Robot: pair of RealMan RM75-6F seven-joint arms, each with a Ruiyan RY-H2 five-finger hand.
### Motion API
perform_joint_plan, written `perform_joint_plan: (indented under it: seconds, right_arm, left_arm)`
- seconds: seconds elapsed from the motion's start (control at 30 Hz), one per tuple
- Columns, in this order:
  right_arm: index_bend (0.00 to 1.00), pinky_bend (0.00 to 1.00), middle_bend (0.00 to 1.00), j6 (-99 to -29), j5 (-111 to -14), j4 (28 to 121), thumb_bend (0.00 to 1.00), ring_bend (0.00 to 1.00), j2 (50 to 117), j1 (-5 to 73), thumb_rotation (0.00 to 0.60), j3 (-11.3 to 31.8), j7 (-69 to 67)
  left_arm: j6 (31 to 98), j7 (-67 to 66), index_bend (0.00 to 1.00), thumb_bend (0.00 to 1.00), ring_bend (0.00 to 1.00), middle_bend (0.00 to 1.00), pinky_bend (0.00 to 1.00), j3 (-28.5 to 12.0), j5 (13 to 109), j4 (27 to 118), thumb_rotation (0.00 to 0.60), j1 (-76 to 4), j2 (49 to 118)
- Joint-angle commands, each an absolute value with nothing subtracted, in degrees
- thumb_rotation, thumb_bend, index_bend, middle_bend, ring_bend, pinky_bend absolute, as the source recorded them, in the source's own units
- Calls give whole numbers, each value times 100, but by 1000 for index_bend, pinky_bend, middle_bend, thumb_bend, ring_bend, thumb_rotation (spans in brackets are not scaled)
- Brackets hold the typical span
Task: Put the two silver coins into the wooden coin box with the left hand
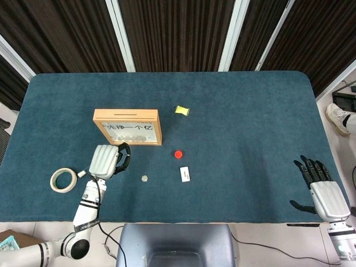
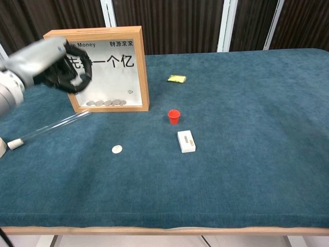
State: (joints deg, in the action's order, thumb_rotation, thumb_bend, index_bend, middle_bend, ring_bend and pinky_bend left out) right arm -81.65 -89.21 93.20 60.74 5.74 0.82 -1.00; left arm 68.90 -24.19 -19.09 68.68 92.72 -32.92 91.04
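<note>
Left robot hand [image 2: 49,64] hangs raised before the wooden coin box [image 2: 103,69], fingers curled in; whether they pinch a coin I cannot tell. One silver coin [image 2: 117,149] lies on the table [image 2: 247,170]. Next, I'd guess, comes aligning with the top slot [image 1: 127,114].

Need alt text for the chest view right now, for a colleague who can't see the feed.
The left hand, fingers curled, is raised in front of the wooden coin box, whether holding a coin unclear. One silver coin lies on the blue table, near a red cap, white block and clear tube.
</note>
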Motion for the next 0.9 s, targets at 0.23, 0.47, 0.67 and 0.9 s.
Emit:
perform_joint_plan:
  seconds: [0.23,0.47,0.67,0.9]
  right_arm:
    - [0,0,0,-8039,-8993,9357,121,0,6037,659,600,51,-253]
    - [0,0,0,-7959,-8924,9310,122,0,5943,700,600,72,-491]
    - [0,0,0,-7892,-8903,9320,121,0,5889,721,600,53,-566]
    - [0,0,0,-7952,-8864,9336,121,0,5869,688,600,68,-589]
  left_arm:
    - [6689,-4073,634,627,1000,1000,1000,-3301,4910,10445,600,-4366,8241]
    - [6345,-4061,627,652,1000,1000,1000,-3576,3887,9799,600,-5031,8184]
    - [6073,-3893,625,697,1000,1000,1000,-3453,3521,9109,600,-5361,8180]
    - [5952,-3678,624,687,1000,1000,1000,-3206,3234,8779,600,-5522,8179]
